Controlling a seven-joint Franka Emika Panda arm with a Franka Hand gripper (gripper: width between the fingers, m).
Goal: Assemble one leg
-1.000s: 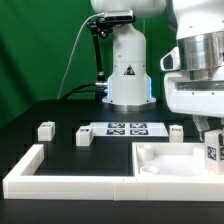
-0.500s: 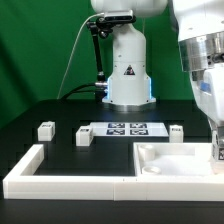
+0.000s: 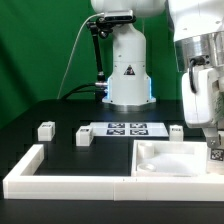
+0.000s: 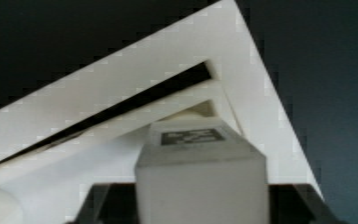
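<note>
My gripper point(image 3: 213, 148) is at the exterior view's right and is shut on a leg point(image 3: 214, 156), a stubby white block with a black-and-white tag. It holds the leg low over the right end of the white tray-like part point(image 3: 165, 160). In the wrist view the leg point(image 4: 201, 165) stands between my dark fingers point(image 4: 105, 205), tag facing the camera, above a corner of the tray-like part point(image 4: 247, 90). Three more legs lie on the table: one point(image 3: 45, 129), another point(image 3: 84, 135), and a third point(image 3: 176, 130).
The marker board point(image 3: 127, 128) lies in the middle in front of the robot base point(image 3: 128, 70). The long white L-shaped border wall point(image 3: 60, 178) runs along the front and the exterior view's left, touching the tray-like part.
The gripper stayed in place while its wrist turned. The leg stays in the grip over the tray-like part's right end.
</note>
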